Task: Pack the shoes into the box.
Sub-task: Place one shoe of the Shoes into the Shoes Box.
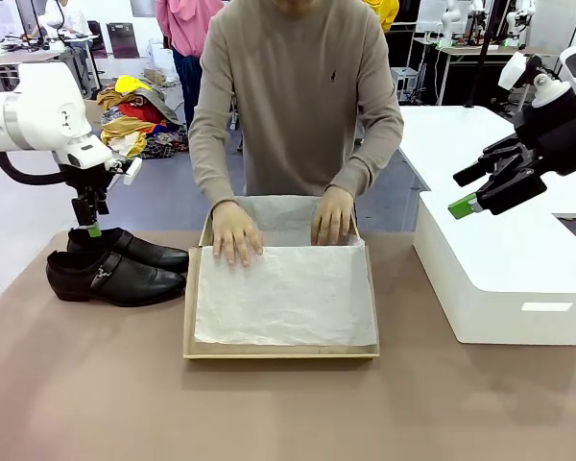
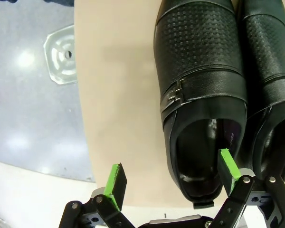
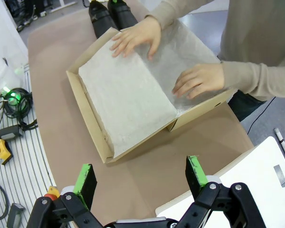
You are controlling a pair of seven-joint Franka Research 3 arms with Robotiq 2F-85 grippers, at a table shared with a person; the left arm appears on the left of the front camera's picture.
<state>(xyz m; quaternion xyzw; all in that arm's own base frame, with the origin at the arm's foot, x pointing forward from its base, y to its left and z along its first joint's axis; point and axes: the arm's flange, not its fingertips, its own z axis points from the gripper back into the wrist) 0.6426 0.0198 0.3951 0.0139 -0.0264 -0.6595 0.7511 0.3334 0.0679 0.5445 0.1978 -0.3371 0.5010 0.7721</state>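
Front view: the shoes (image 1: 115, 267) lie side by side on the counter (image 1: 96, 394), just left of the box (image 1: 188, 317), heels to the left and toes toward the box; neither is in it.
Long axis: each shoe runs left to right along the counter, roughly square to the box's left wall.
Box: open, with white tissue paper (image 1: 283, 293) spread over its floor and nothing packed.
Left fingers (image 1: 93, 229): spread wide and empty, pointing down over the heel end of the far shoe (image 1: 139, 248).
Left wrist view: the far shoe's heel opening sits between the pads, one pad over bare counter, the other over the seam against the near shoe (image 2: 270, 71). The gap spans the shoe's width and its length runs straight away. Contact cannot be told.
Right fingers (image 1: 466, 190): spread wide and empty, held high above the white bin (image 1: 504, 279), well apart from the shoes.
Nearer arm: the left, by far.
Person: hands (image 1: 235, 233) flat on the paper at the box's far end.
Next move, as judged: descend and close across the heel; the seam-side pad must slip between the two shoes.
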